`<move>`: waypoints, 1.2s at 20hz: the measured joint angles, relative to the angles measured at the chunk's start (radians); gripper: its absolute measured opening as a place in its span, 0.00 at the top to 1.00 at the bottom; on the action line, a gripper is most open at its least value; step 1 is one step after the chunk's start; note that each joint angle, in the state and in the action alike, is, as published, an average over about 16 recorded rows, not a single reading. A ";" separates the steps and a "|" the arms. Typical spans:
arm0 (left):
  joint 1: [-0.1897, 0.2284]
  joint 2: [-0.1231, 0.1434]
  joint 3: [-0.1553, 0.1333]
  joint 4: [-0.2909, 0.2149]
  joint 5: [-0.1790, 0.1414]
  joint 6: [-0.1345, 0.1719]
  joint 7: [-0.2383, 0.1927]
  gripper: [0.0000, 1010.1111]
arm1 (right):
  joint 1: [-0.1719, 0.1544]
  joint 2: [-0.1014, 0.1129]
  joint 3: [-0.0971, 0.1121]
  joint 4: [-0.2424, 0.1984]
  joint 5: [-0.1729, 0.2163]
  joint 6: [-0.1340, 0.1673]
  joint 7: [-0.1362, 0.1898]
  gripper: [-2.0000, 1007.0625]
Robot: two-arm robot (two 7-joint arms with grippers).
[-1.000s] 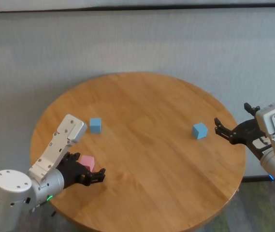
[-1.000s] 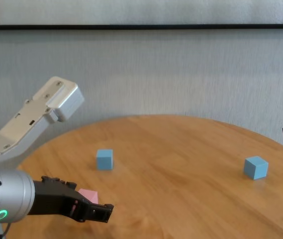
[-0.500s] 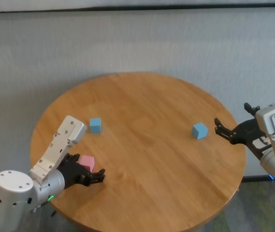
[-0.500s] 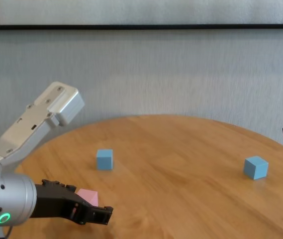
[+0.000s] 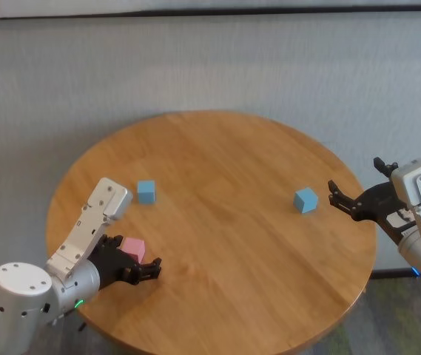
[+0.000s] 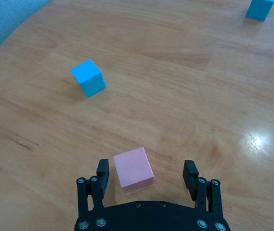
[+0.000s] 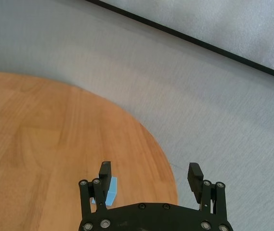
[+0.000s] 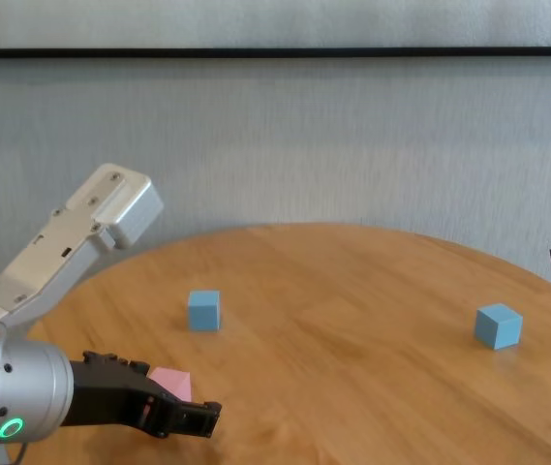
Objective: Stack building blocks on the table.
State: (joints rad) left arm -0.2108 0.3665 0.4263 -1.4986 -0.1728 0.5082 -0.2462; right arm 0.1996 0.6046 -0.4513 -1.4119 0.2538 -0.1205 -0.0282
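Grey carpet floor (image 5: 269, 66) beneath a dark baseboard (image 5: 217, 12).

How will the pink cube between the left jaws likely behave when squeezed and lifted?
The pink cube looks rigid, with flat, matte faces, so the left gripper, its jaws open either side, should probably hold it without slipping. It sits flat on the table, so it is unlikely to roll. It seems small, so it is likely light.

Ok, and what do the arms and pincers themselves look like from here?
Both arms have silver-grey rounded joint housings with pale boxy link covers held by small screws. The left arm shows a green ring light near its wrist. Each ends in a black two-fingered pincer, left pincer and right pincer, with flat finger pads and silver bolts along the base. A small blue light shows low on the right arm.
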 joint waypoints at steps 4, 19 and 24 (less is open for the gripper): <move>-0.001 -0.005 -0.004 0.007 0.008 -0.005 -0.005 0.01 | 0.000 0.000 0.000 0.000 0.000 0.000 0.000 0.00; -0.004 -0.026 -0.019 0.030 0.040 -0.013 -0.025 0.01 | 0.000 0.000 0.000 0.000 0.000 0.000 0.000 0.00; -0.006 -0.032 -0.023 0.038 0.047 -0.013 -0.031 0.01 | 0.000 0.000 0.000 0.000 0.000 0.000 0.000 0.00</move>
State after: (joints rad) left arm -0.2165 0.3346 0.4029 -1.4603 -0.1257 0.4953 -0.2776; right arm 0.1996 0.6046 -0.4513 -1.4119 0.2538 -0.1205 -0.0282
